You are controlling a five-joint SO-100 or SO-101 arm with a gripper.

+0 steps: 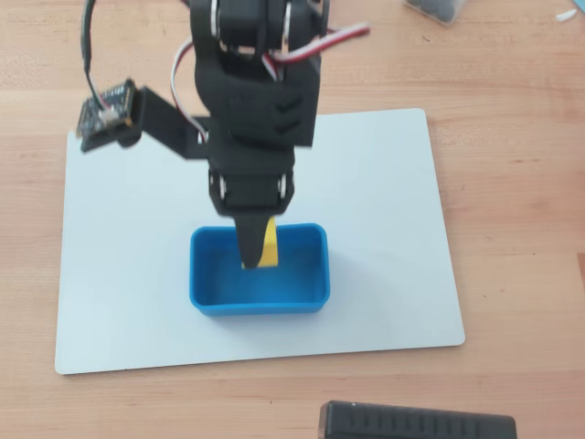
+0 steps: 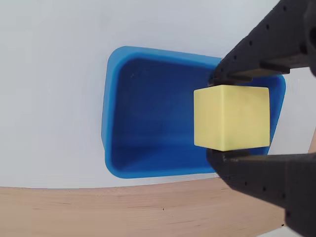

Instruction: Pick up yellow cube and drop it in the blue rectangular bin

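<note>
My black gripper (image 2: pixel 224 118) is shut on the yellow cube (image 2: pixel 232 117), with one finger above it and one below in the wrist view. The cube hangs over the back middle of the blue rectangular bin (image 2: pixel 148 113), whose inside holds nothing. In the overhead view the gripper (image 1: pixel 256 251) points down over the bin's back middle, and only a sliver of the cube (image 1: pixel 269 247) shows beside the fingers. The bin (image 1: pixel 219 283) sits on a white mat.
The white mat (image 1: pixel 384 229) lies on a wooden table (image 1: pixel 512 137). A black box (image 1: pixel 416 422) sits at the table's front edge. A small circuit board (image 1: pixel 105 112) hangs off the arm at the left. A dark object (image 1: pixel 439 7) sits at the top right.
</note>
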